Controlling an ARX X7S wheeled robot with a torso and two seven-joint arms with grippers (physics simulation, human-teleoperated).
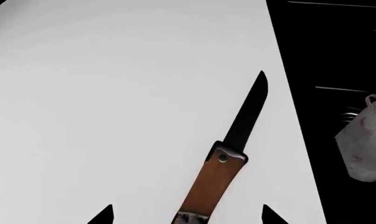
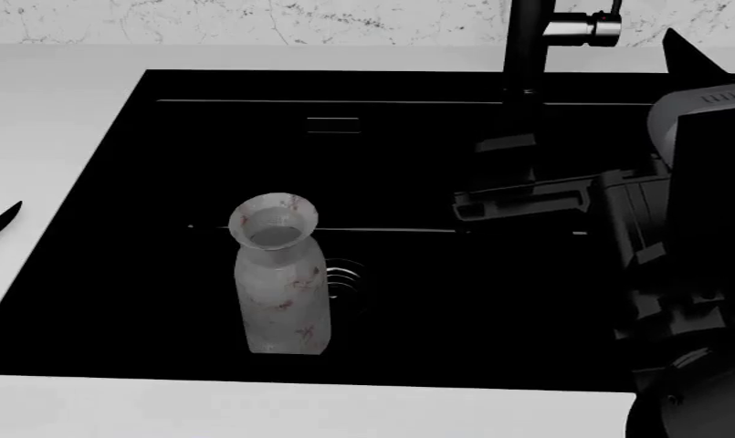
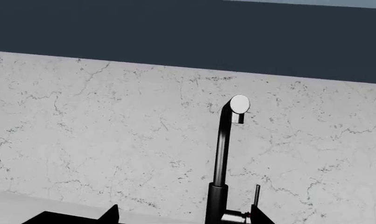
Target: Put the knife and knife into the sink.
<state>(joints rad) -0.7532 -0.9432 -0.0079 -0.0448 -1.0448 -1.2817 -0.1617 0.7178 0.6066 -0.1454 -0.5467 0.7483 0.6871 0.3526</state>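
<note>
Lying on the counter point(image 1: 113, 93) beside the sink point(image 1: 337, 56), the knife point(image 1: 228, 154) sits between the spread-apart left gripper point(image 1: 188, 217) fingertips.

Sink point(image 2: 123, 301) basin: pale vase point(image 2: 279, 283) stands upright near the front centre, beside a drain. Faucet point(image 2: 528, 82) rises at the rear right. Left portion of the basin is open. White worktop point(image 1: 113, 102) around the knife point(image 1: 228, 154) is unobstructed.

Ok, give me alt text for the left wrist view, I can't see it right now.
A knife with a black blade and brown handle lies on the white counter, between the open left gripper's fingertips. Beside it is the black sink, holding a pale speckled vase.
</note>
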